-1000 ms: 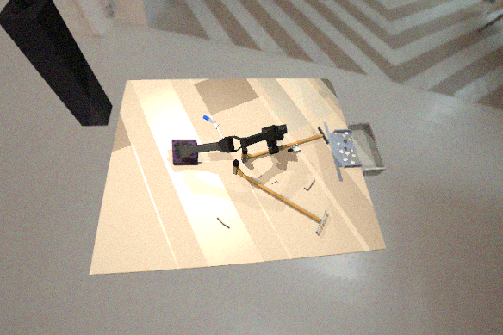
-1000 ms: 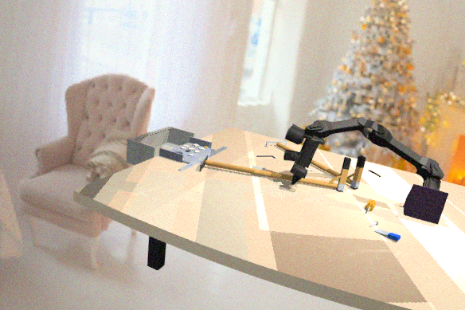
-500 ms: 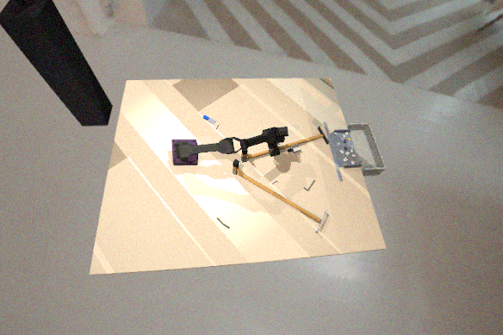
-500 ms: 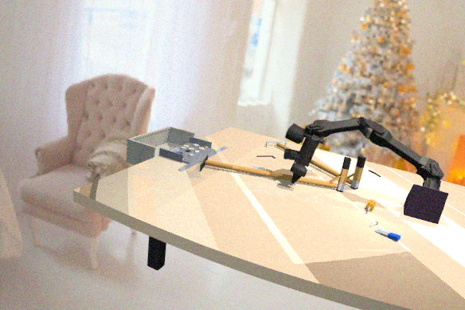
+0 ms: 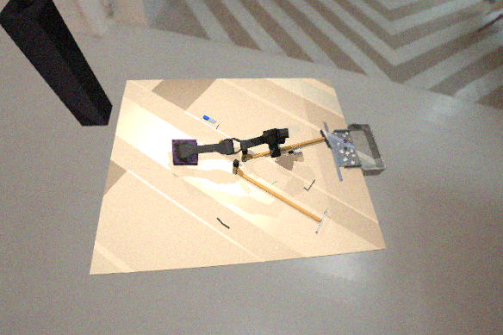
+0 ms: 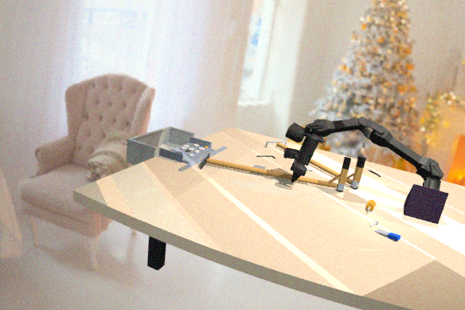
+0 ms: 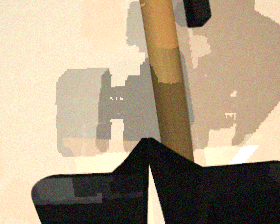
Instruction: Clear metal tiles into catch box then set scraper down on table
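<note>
Small pale metal tiles (image 5: 342, 151) (image 6: 195, 146) lie scattered on the steel plate (image 5: 340, 163) (image 6: 171, 155). The catch box (image 5: 377, 150) (image 6: 139, 152) adjoins its far end. A long tool with a wooden handle (image 5: 307, 142) (image 6: 239, 166) (image 7: 161, 30) lies with its dark head (image 5: 326, 139) at the plate's near end. A second long tool (image 5: 280, 195) (image 6: 326, 166) lies apart, with a thin pale head (image 5: 321, 221). Both have upright black-topped grips. My gripper (image 5: 276, 154) (image 6: 294, 180) (image 7: 148, 140) is shut and empty above the first tool's handle, which runs just right of the fingertips in the wrist view.
A small black-ended item (image 5: 291, 151) (image 7: 197, 12) lies beside the first handle. A blue-handled tool (image 5: 207, 117) (image 6: 394, 236), a yellow item (image 6: 370, 205), a bent dark rod (image 5: 309, 186) (image 6: 266, 156) and a thin dark strip (image 5: 223, 223) (image 6: 374, 173) lie elsewhere on the table.
</note>
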